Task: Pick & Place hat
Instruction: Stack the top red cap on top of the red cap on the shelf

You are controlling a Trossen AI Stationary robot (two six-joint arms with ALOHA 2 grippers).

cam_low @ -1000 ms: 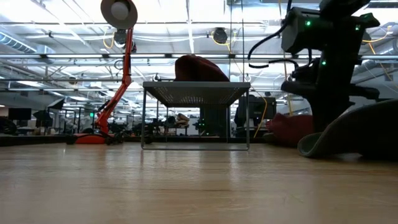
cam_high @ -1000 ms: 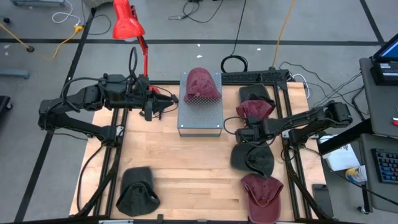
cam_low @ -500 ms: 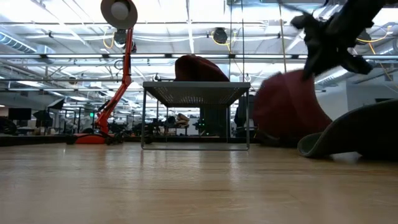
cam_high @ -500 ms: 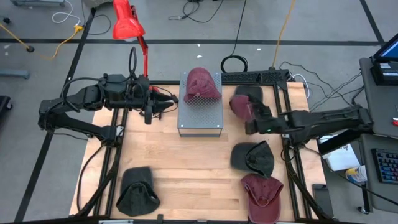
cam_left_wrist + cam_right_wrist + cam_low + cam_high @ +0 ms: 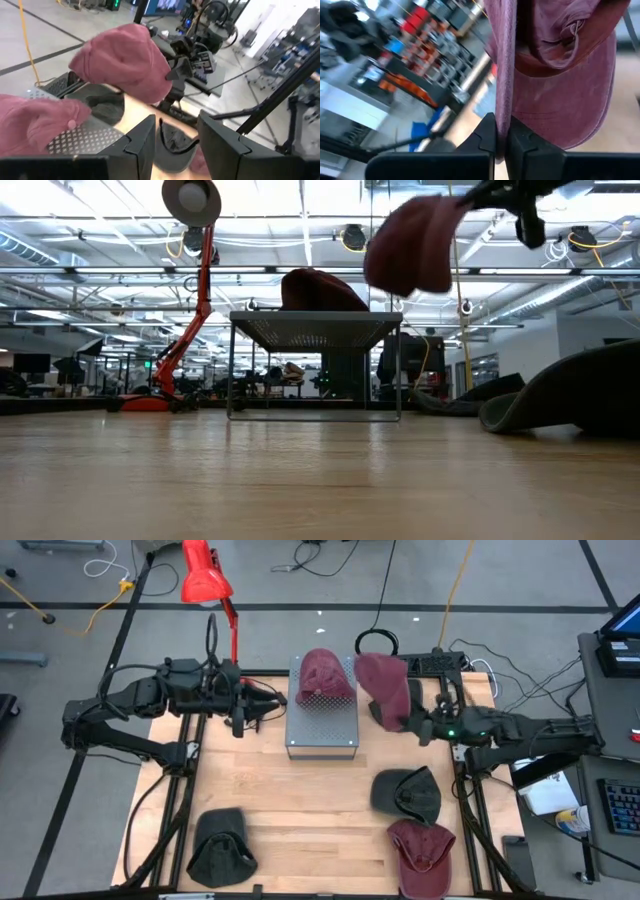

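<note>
My right gripper (image 5: 412,720) is shut on a maroon hat (image 5: 384,688), held high in the air just right of the grey perforated metal stand (image 5: 322,726). In the low view the hat (image 5: 414,240) hangs above the level of the stand's top (image 5: 316,318). A second maroon hat (image 5: 324,675) rests on the far end of the stand's top. My left gripper (image 5: 175,145) is open and empty, level, just left of the stand (image 5: 262,708). My right gripper pinches a thin edge of the maroon hat (image 5: 502,107) between its two fingers (image 5: 488,134). The fingers come from the table's right side. The hat is lifted clear of the table and stand, its hollow inside with the back strap (image 5: 572,31) facing the wrist camera.
A dark hat (image 5: 406,794) and a maroon hat (image 5: 420,856) lie on the table's right near side. Another dark hat (image 5: 221,846) lies at the near left. A red desk lamp (image 5: 205,578) stands beyond the far left edge. Bare wood (image 5: 310,810) lies in front of the stand.
My right gripper has risen from the table's right side and gone toward the far edge and the stand, staying shut on the maroon hat. The hat has come off the table, swung up and now hangs clear above stand height.
</note>
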